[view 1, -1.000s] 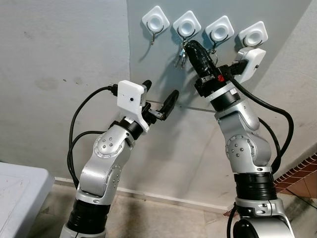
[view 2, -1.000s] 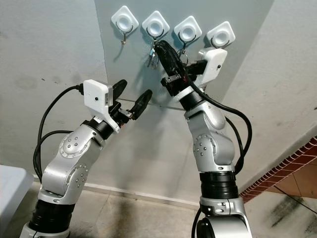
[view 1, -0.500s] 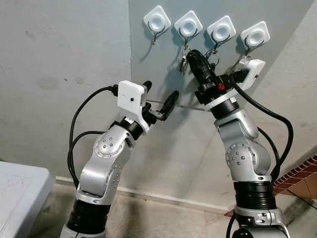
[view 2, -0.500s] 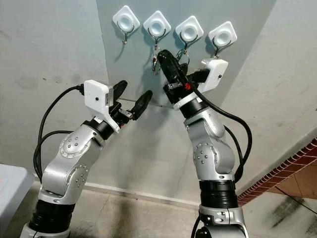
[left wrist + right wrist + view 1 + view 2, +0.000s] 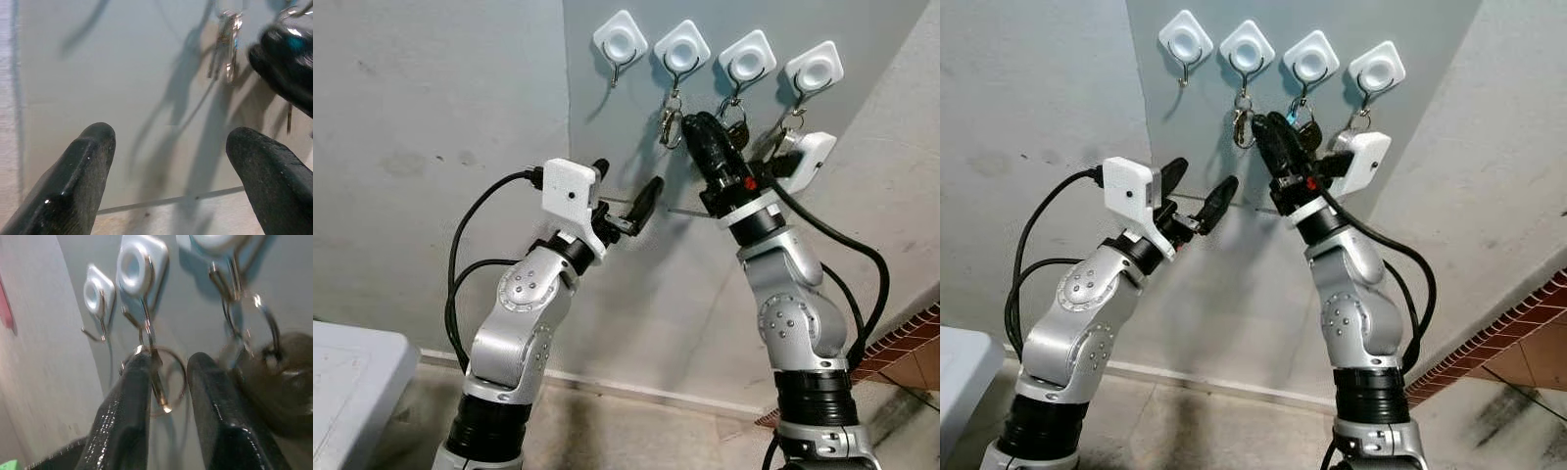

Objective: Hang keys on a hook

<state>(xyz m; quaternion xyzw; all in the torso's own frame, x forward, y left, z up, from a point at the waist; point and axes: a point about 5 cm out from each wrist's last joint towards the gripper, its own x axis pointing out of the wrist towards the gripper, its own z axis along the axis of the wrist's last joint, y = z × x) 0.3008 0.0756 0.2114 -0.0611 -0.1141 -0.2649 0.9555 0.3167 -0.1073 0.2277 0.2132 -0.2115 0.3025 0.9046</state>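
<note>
Four white hooks sit in a row on the grey wall panel. A bunch of keys [image 5: 670, 122] hangs by its ring from the second hook [image 5: 682, 47]. My right gripper [image 5: 691, 123] points up just below that hook, right beside the keys. In the right wrist view the key ring [image 5: 164, 382] hangs from the hook's wire between my right gripper's [image 5: 171, 357] parted fingers, which stand open. My left gripper [image 5: 628, 176] is held open lower and to the left, with nothing between its fingers; the keys [image 5: 227, 44] show ahead of it.
The third hook [image 5: 748, 57] carries keys with a dark fob [image 5: 736, 125], and the fourth hook [image 5: 814, 67] carries another bunch. The first hook [image 5: 622, 41] is bare. A white surface [image 5: 352, 382] lies at the lower left, red brick tiles [image 5: 911, 343] at the lower right.
My right gripper has moved down only slightly at the second hook, and the keys now hang there between its open fingers. The left arm has hardly moved.
</note>
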